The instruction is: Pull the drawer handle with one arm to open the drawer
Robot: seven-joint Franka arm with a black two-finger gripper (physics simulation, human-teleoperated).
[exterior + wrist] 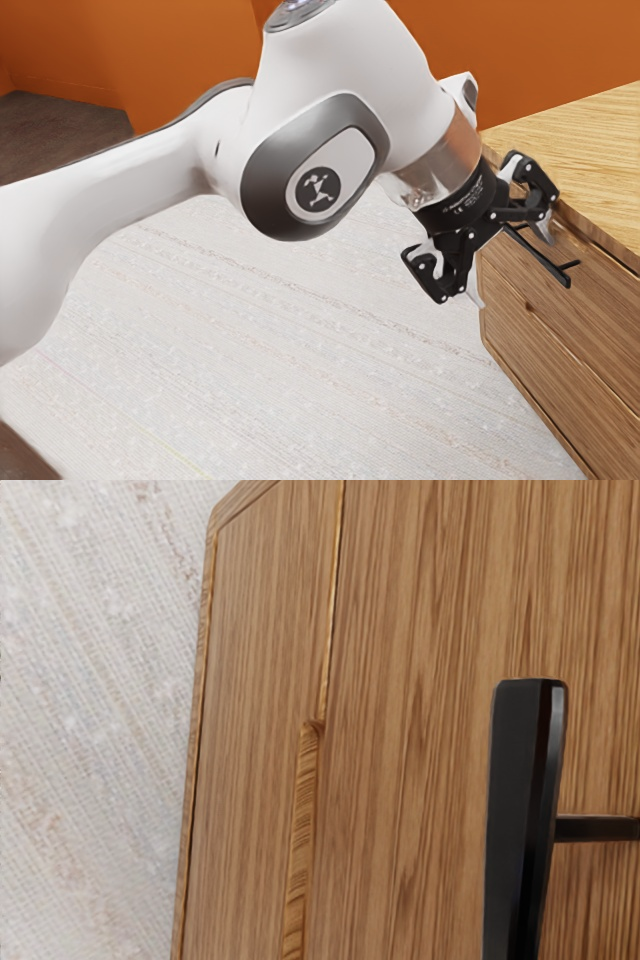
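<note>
Drawer handle [541, 253], a black bar, stands off the top drawer [585, 295] front of the wooden cabinet [590, 140] at the exterior view's right. We hold our gripper [508, 262] right at it, fingers spread wide, one above the bar's end and one below, neither clamping it. In the wrist view the bar [522, 820] stands close before our hand. Pale floor [250, 340] lies beneath.

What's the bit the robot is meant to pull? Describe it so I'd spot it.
Find the wooden cabinet at the exterior view's right. On its upper drawer, beside the gripper, sits the handle: a slim black bar, the only dark piece on the plain wood.
</note>
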